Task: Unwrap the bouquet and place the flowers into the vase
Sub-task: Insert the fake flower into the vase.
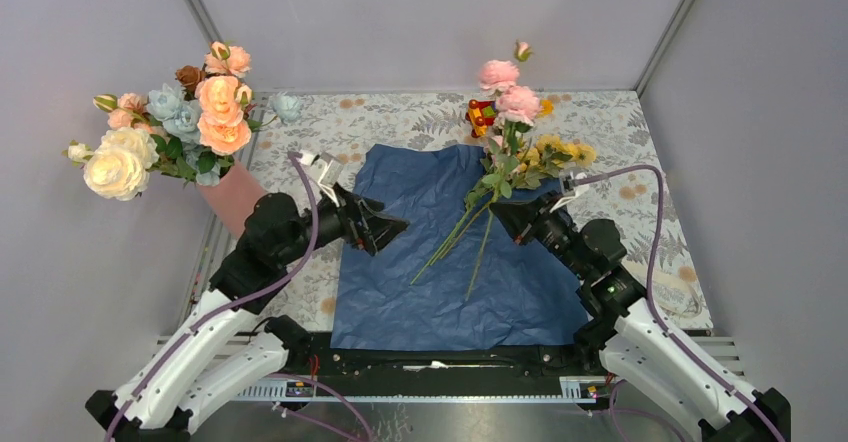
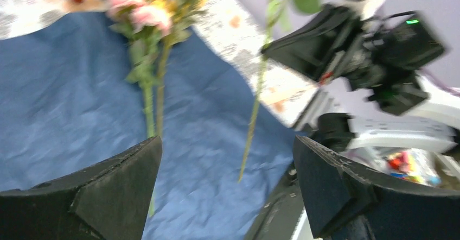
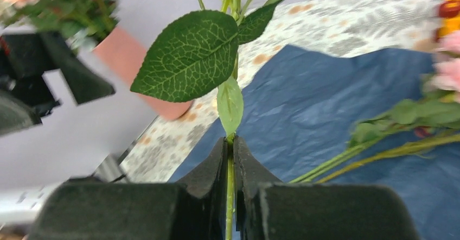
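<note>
The bouquet's blue paper (image 1: 440,262) lies spread flat on the table. Loose flowers (image 1: 545,154) with yellow and pink heads rest at its far right corner, their stems running across the paper. My right gripper (image 3: 230,147) is shut on one flower's green stem (image 3: 230,191). That stem stands upright, with a big leaf (image 3: 190,55) above the jaws and pink roses (image 1: 510,92) on top. My left gripper (image 1: 390,236) hovers open over the paper's left edge, nothing between its fingers (image 2: 108,196). The salmon-pink vase (image 1: 235,197) stands at the left, beyond the left arm.
Large peach, cream and dusty-blue blooms (image 1: 190,122) fill the vase. A red-and-yellow toy (image 1: 481,117) sits at the back, behind the paper. A floral-patterned mat (image 1: 640,192) covers the table. Grey walls close in on three sides.
</note>
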